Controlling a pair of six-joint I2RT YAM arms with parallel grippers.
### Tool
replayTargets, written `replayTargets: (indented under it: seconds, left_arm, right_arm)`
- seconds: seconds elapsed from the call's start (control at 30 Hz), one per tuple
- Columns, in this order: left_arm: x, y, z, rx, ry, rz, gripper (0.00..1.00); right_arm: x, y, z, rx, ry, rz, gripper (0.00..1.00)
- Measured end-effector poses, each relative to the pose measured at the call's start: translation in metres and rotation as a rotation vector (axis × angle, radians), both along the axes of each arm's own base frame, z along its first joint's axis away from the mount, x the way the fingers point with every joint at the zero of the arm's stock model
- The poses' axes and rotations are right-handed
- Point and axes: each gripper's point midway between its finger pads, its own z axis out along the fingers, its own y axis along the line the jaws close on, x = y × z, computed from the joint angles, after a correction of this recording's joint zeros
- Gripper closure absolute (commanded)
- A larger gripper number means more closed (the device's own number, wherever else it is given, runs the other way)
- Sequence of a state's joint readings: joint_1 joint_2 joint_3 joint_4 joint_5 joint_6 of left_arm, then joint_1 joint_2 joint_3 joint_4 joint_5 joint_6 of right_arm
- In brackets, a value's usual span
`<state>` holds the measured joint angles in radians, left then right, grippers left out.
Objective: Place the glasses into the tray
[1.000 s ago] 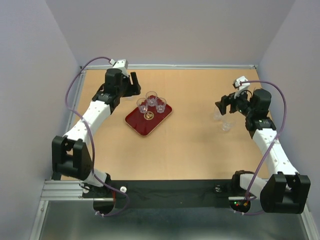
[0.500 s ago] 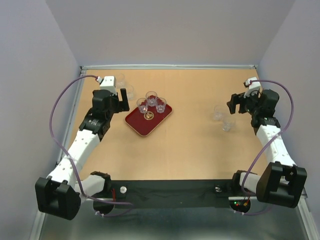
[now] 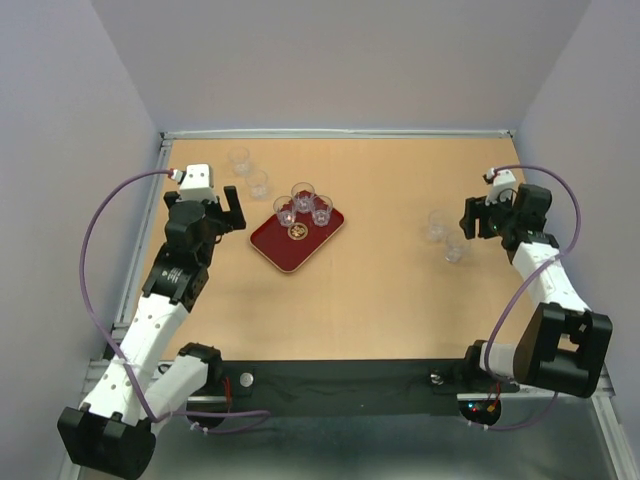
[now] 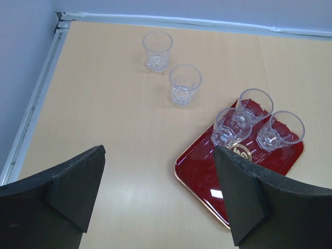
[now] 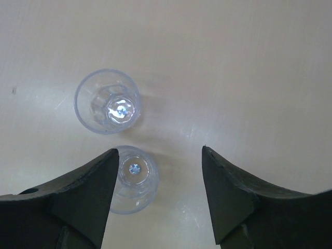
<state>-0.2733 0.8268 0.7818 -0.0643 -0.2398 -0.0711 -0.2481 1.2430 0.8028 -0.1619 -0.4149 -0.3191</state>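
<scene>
1. Seen from above, a light wooden table (image 3: 380, 290) carries the dark red tray (image 3: 283, 250), which lies left of centre, turned at an angle, with a small gold emblem (image 3: 297, 233) at its middle
2. Three of the glasses (image 3: 303, 196) stand upright on the far half of the tray, bunched close together, just beyond the emblem
3. A far-left pair (image 3: 258, 183) of glasses stands upright on the bare table beyond the tray's far-left side, near the table's back corner; the two are close to each other and apart from the tray
4. A right-hand pair (image 3: 437, 224) of glasses stands upright on the bare table, well apart from the tray, one just beside the other
5. The left gripper (image 4: 160, 155) hangs above the table, to the left of the tray, with its fingers spread wide and nothing between them; its camera looks across at the tray and the far-left pair
6. The right gripper (image 5: 159, 150) hangs over the right-hand pair with its fingers spread wide, gripping nothing; the nearer glass sits against the inner edge of one finger and is partly hidden by it, and whether they touch cannot be told
</scene>
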Motion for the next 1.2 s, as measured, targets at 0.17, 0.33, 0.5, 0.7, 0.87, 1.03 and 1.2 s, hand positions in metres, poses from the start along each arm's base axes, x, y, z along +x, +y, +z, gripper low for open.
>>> replayTargets:
  seconds: [0.17, 0.33, 0.5, 0.7, 0.87, 1.03, 1.2]
  left_arm:
    - [0.000, 0.000, 0.002, 0.002, -0.006, 0.000, 0.03]
    - [0.000, 0.000, 0.002, 0.002, -0.010, 0.000, 0.03]
    - [0.000, 0.000, 0.002, 0.002, -0.010, 0.000, 0.03]
    - [0.000, 0.000, 0.002, 0.002, -0.010, 0.000, 0.03]
    - [0.000, 0.000, 0.002, 0.002, -0.011, 0.000, 0.03]
    - [0.000, 0.000, 0.002, 0.002, -0.011, 0.000, 0.03]
    - [0.000, 0.000, 0.003, 0.002, -0.011, -0.001, 0.03]
  right_arm:
    - [-0.007, 0.000, -0.018, 0.009, 0.070, 0.006, 0.39]
    - [-0.013, 0.002, -0.034, 0.024, 0.134, 0.021, 0.47]
    - [-0.019, 0.006, -0.054, 0.049, 0.213, 0.034, 0.55]
    - [-0.025, 0.008, -0.063, 0.057, 0.255, 0.044, 0.71]
    - [-0.024, 0.007, -0.064, 0.057, 0.261, 0.044, 0.84]
    - [-0.022, 0.007, -0.064, 0.056, 0.263, 0.046, 0.93]
    - [-0.025, 0.010, -0.063, 0.066, 0.269, 0.061, 1.00]
